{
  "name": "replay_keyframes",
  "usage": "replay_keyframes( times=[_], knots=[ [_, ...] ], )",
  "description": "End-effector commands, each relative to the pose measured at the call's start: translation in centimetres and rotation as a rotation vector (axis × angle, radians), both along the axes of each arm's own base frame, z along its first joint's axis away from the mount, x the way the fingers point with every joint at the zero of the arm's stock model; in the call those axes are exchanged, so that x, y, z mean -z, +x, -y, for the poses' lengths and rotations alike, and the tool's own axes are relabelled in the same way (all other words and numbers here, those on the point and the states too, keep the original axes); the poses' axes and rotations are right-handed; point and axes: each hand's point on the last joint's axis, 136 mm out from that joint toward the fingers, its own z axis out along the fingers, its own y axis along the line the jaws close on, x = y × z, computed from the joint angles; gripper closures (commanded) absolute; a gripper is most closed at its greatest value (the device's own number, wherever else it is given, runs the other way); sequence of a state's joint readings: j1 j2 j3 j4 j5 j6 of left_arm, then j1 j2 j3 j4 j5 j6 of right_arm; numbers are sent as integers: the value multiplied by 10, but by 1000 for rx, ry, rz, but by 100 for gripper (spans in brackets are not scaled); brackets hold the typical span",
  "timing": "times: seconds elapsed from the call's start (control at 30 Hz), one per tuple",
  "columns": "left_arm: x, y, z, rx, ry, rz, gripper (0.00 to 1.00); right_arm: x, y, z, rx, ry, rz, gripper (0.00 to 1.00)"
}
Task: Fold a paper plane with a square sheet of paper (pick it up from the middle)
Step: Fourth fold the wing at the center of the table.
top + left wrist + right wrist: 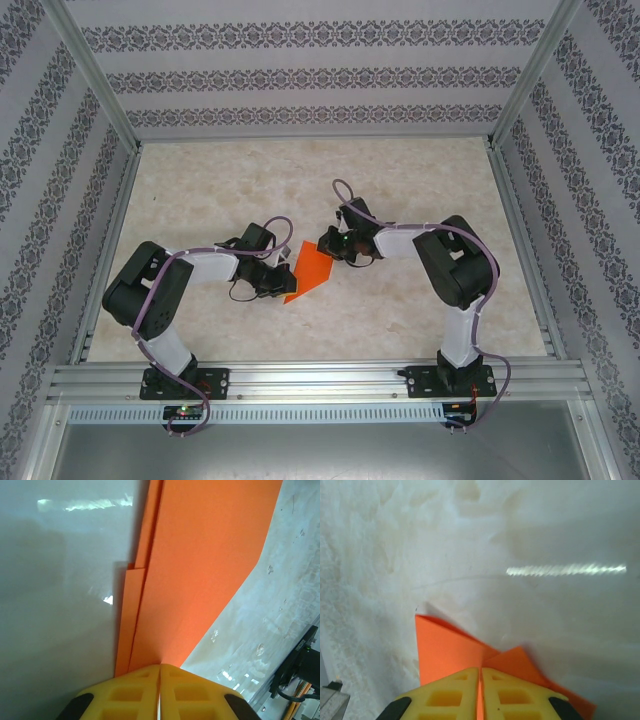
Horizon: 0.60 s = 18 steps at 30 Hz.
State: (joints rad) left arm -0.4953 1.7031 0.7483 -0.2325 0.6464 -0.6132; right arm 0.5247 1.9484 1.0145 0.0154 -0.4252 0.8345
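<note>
Clamping the orange paper [308,270] between closed jaws, your left gripper [160,666] and right gripper [480,669] could tear it if you draw them apart.

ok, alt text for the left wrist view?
The left gripper, its yellow fingers shut, pinches the narrow near end of a folded orange paper that widens up and away through the frame. Stacked fold edges show along the paper's left side, with the pale table beyond.
</note>
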Motion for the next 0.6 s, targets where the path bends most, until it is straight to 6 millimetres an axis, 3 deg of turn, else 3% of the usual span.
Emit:
replay_keyframes(
  times=[0.0,0.13,0.33,0.43,0.57],
  knots=[
    [37,-29,-33,-16,166,-111,89,21,23,34,76,-89,31,88],
    [36,-29,-32,-12,155,-113,89,14,34,42,88,-82,51,87],
    [30,-27,-27,-4,130,-105,88,-17,46,42,66,-77,106,84],
    [23,-21,-22,-5,107,-88,88,-36,45,42,62,-63,131,80],
    [-2,-8,-7,-15,20,-48,83,-64,31,39,72,-39,178,70]
  ],
)
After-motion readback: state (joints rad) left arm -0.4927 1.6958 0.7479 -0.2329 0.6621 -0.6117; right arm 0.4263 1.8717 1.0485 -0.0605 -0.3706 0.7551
